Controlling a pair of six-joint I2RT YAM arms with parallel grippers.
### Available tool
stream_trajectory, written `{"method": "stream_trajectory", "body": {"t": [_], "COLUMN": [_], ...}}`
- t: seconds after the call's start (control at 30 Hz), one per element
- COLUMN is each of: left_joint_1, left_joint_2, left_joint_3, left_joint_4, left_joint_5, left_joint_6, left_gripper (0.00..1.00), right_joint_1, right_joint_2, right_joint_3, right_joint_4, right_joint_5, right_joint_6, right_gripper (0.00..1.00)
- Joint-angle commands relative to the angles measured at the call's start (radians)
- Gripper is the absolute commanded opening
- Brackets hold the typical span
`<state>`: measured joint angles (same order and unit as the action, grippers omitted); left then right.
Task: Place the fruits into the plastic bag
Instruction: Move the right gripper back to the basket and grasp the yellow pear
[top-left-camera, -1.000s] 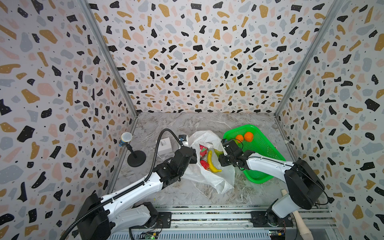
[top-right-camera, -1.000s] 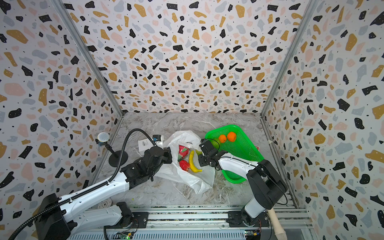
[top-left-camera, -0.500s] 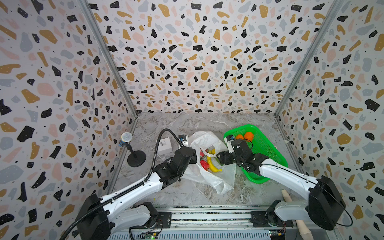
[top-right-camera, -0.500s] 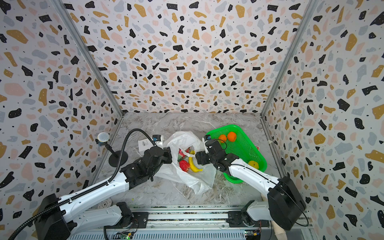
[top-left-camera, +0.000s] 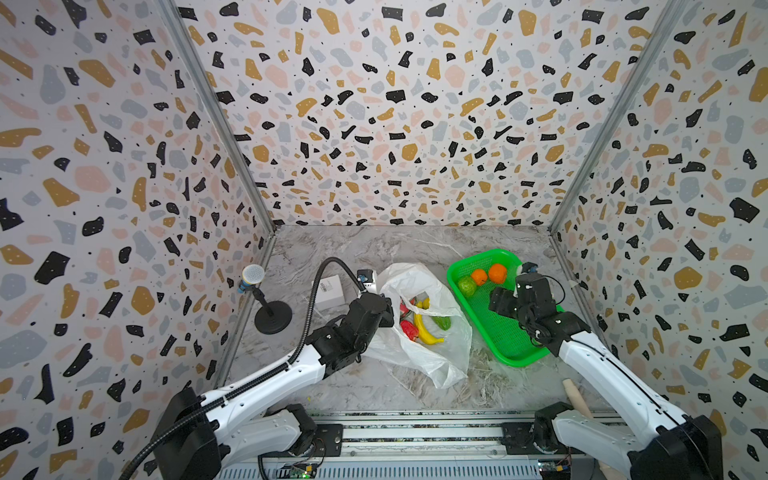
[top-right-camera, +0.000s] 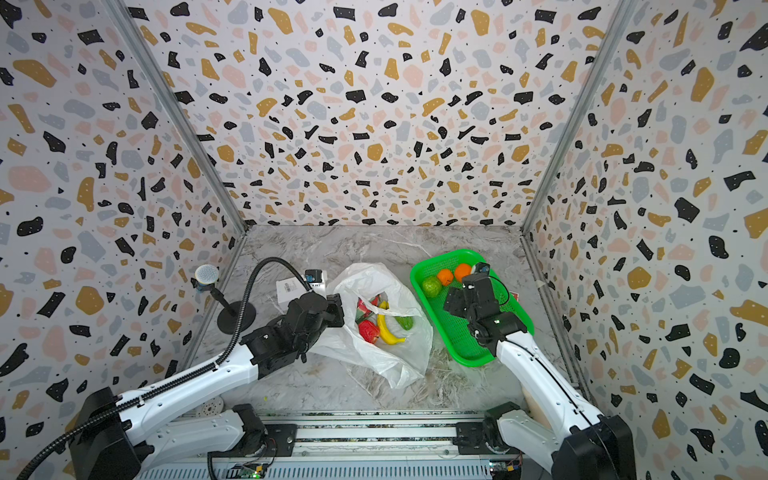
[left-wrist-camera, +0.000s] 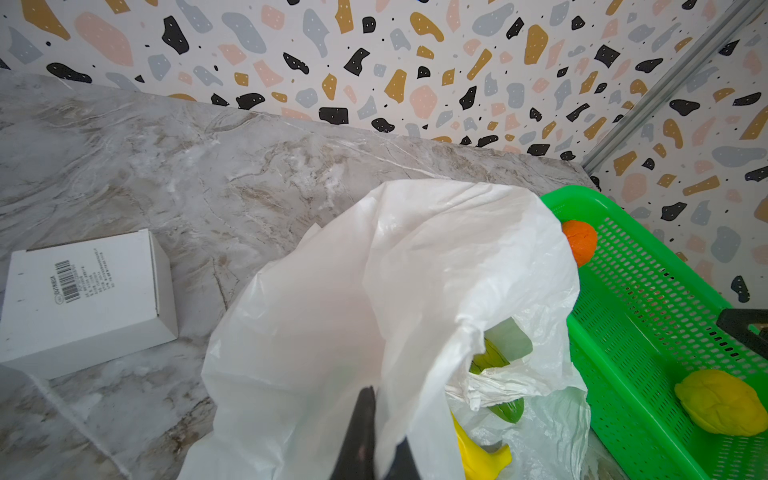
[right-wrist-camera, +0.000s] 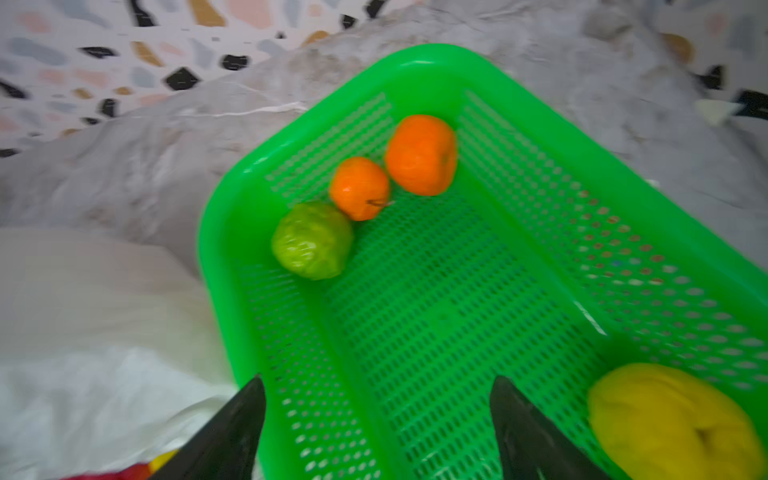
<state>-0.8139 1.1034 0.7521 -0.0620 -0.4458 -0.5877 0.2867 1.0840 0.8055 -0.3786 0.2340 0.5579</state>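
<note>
The right gripper (right-wrist-camera: 378, 386) hangs with jaws apart and empty over the green tray (right-wrist-camera: 415, 62); the yellow round fruit (right-wrist-camera: 669, 419) is nearest, just outside one finger. Farther ahead sit the green round fruit (right-wrist-camera: 312, 240) and two oranges (right-wrist-camera: 359, 188), close together. Beyond the other finger, the left gripper (left-wrist-camera: 368, 432) is clamped on the rim of the plastic bag (left-wrist-camera: 374, 291).
</note>
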Motion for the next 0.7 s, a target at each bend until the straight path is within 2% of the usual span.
{"method": "stream_trajectory", "body": {"t": [0.0,0.1,0.3,0.67], "left_joint_1": [-0.003,-0.003,-0.003,-0.003], "left_joint_2": [-0.017,-0.022,-0.031,-0.048], "left_joint_3": [-0.02,-0.026,-0.04,-0.057], "left_joint_4": [0.049,0.054,0.064,0.073], "left_joint_5": [-0.001,-0.008,-0.016,-0.027], "left_joint_6": [0.006,0.006,0.006,0.005], "left_gripper": [0.0,0.0,0.0,0.0], "right_joint_1": [-0.101,-0.173,-0.294,-0.316], "right_joint_2": [0.054,0.079,0.088,0.183], "right_joint_3": [0.08,0.076,0.002,-0.067], "right_joint_4": [-0.177,-0.213,-0.196,-0.103], "right_joint_5": [0.127,0.127,0.01,-0.11], "right_joint_6": [0.058,0.086,0.105,0.084], "right_gripper": [0.91,0.94,0.95,0.94]}}
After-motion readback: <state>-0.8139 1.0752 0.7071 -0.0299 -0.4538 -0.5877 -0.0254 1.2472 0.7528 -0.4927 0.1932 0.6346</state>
